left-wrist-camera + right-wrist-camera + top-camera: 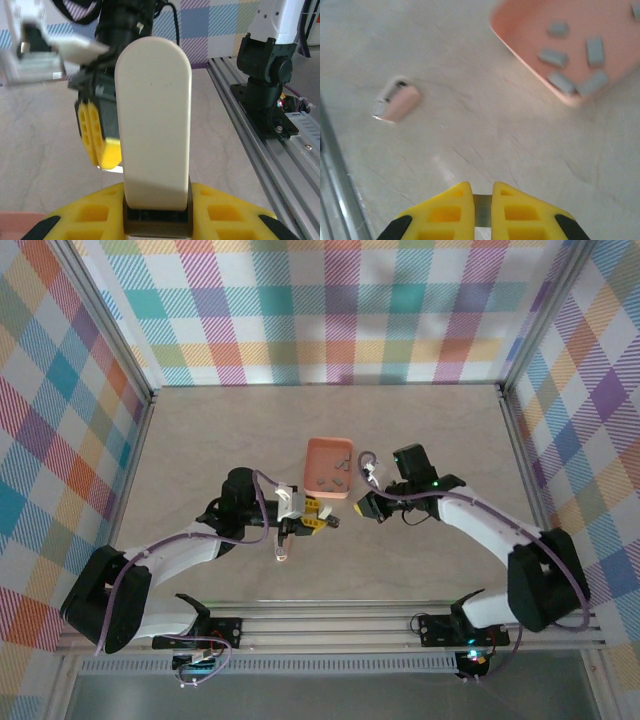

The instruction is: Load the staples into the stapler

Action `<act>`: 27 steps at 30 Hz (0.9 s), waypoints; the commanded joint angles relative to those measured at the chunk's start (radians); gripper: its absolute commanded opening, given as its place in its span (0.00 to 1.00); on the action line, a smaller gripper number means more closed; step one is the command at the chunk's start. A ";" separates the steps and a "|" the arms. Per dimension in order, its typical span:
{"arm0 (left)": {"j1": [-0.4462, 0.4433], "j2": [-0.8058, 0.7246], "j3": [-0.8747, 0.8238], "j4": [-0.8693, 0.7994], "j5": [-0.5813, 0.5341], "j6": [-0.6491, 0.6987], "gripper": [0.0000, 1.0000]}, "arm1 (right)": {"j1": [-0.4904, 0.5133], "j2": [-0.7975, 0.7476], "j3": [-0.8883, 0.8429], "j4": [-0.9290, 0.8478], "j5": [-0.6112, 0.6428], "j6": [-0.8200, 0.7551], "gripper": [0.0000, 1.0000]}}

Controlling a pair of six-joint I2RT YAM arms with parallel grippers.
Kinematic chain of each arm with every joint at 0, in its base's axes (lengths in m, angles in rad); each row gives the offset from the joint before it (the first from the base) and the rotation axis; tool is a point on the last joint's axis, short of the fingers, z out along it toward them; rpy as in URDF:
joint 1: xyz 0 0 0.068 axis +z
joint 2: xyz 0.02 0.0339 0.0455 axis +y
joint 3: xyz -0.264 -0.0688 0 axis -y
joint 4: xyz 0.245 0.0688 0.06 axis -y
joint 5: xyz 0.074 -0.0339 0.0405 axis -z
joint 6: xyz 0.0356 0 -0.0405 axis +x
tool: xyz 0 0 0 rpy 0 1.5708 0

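Note:
My left gripper (305, 523) (157, 202) is shut on the stapler's narrow cream-white part (152, 115), which stands up from a dark base between the yellow jaws. A small pale pink piece with a white-grey end (397, 102) (282, 548) lies on the table below it. My right gripper (368, 506) (481, 189) is shut on a thin grey metal strip, a staple strip (482, 212). Several more staples (555, 56) (336, 472) lie in the salmon-orange tray (318, 452) (520, 20). In the left wrist view the right gripper's yellow fingers (95, 132) hang just left of the white part, close to it.
The metal rail (330, 625) (265, 145) runs along the table's near edge, with the right arm's base (267, 75) on it. Checked walls enclose the other three sides of the pale table (220, 430). The tray sits just beyond both grippers.

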 commanded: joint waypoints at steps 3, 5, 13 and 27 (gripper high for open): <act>-0.014 0.010 0.030 -0.041 0.000 0.046 0.00 | -0.014 0.116 0.081 -0.184 0.178 0.246 0.10; -0.019 0.018 0.034 -0.052 0.002 0.054 0.00 | -0.021 0.162 0.093 -0.211 0.195 0.290 0.10; -0.026 0.026 0.038 -0.065 0.000 0.059 0.00 | -0.032 0.283 0.165 -0.335 0.332 0.383 0.11; -0.030 0.030 0.042 -0.080 0.008 0.068 0.00 | -0.032 0.362 0.186 -0.340 0.341 0.391 0.20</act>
